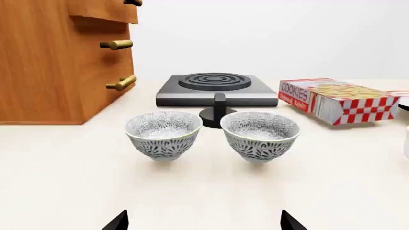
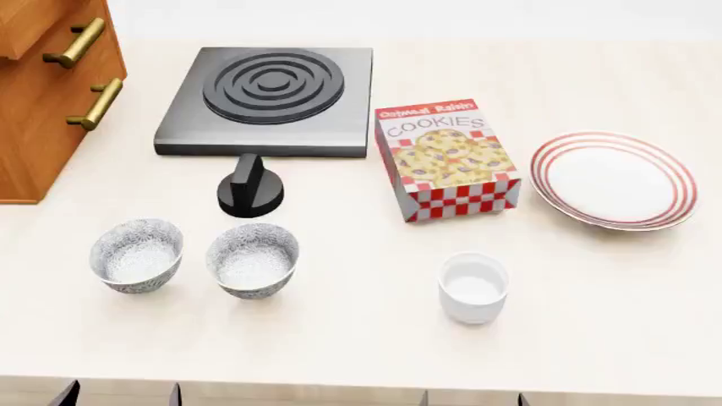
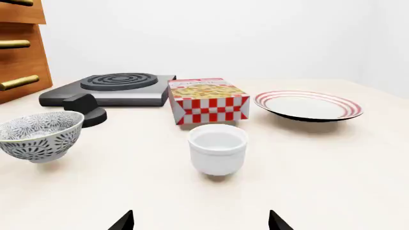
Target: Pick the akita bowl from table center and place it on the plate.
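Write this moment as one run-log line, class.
phase: before grasp | both pincers: open, empty | two patterned bowls side by side, untouched | plate: bare | cookie box between

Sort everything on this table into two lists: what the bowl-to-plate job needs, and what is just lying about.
Needed for the job:
- patterned bowl nearer the table center
- red-ringed plate

Just lying about:
- second patterned bowl, beside the first
- plain white cup
- cookie box
- black hotplate
- black knob
- wooden drawer cabinet
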You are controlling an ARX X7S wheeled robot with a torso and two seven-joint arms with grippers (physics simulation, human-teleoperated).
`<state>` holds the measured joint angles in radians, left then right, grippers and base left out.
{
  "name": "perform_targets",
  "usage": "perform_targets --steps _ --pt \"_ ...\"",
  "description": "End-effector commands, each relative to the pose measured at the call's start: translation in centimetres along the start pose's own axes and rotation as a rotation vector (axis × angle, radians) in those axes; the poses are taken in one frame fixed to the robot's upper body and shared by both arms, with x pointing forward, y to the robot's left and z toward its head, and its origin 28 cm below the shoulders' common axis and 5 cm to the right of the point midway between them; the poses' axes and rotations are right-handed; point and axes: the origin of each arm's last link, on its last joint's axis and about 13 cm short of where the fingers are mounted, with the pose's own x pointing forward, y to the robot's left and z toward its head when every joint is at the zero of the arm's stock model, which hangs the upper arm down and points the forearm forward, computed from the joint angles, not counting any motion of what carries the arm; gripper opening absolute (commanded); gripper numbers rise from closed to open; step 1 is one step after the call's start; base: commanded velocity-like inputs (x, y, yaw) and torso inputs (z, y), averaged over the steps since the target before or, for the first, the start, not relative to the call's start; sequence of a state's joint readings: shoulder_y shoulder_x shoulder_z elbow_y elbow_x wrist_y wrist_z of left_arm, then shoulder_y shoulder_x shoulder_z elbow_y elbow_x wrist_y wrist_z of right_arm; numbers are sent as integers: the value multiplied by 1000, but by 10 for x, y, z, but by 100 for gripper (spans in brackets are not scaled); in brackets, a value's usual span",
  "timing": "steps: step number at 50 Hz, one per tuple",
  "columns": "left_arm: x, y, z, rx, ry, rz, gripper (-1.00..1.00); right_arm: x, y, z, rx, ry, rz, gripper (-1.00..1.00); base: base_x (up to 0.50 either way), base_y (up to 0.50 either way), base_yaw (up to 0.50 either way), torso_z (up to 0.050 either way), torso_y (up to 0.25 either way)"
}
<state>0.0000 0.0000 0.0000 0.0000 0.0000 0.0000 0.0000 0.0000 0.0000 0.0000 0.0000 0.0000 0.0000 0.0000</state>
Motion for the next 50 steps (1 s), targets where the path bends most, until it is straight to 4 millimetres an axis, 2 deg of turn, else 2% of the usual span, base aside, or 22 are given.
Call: perform_targets --steps 1,5,14,15,17,23,25,28,34,41,45,50 --pt "-1 0 0 6 -4 -2 100 0 1 1 -8 -13 7 100 0 0 0 0 0" --pt "-2 0 0 44 17 1 100 -2 0 2 -2 -11 -4 100 0 0 0 0 0" --pt "-5 1 4 13 -9 -2 100 -9 0 4 2 -18 -20 100 0 0 0 0 0" --pt "-6 1 9 63 -26 21 100 -10 0 6 1 -19 -21 100 0 0 0 0 0" --pt "-5 1 16 23 -48 7 100 -11 1 13 -2 -32 -31 100 0 0 0 0 0" --pt "-12 0 56 6 -145 23 100 -14 2 53 -14 -150 -35 100 0 0 0 0 0" --pt "-19 1 79 -10 -202 19 100 -17 2 68 -15 -194 -33 100 0 0 0 0 0" --pt "-22 1 91 -6 -243 22 100 -21 2 88 -19 -250 -29 100 0 0 0 0 0" --pt "-37 -1 126 -18 -325 -2 100 -27 3 115 -81 -317 -35 100 0 0 0 0 0" --pt "-42 -2 136 -19 -358 -13 100 -32 6 132 -103 -356 -40 100 0 0 0 0 0" --pt "-44 -2 139 -20 -366 -17 100 -33 7 134 -94 -367 -33 100 0 0 0 0 0" --pt "-45 -2 138 -19 -363 -19 100 -35 6 135 -73 -375 -19 100 0 -500 0 0 0"
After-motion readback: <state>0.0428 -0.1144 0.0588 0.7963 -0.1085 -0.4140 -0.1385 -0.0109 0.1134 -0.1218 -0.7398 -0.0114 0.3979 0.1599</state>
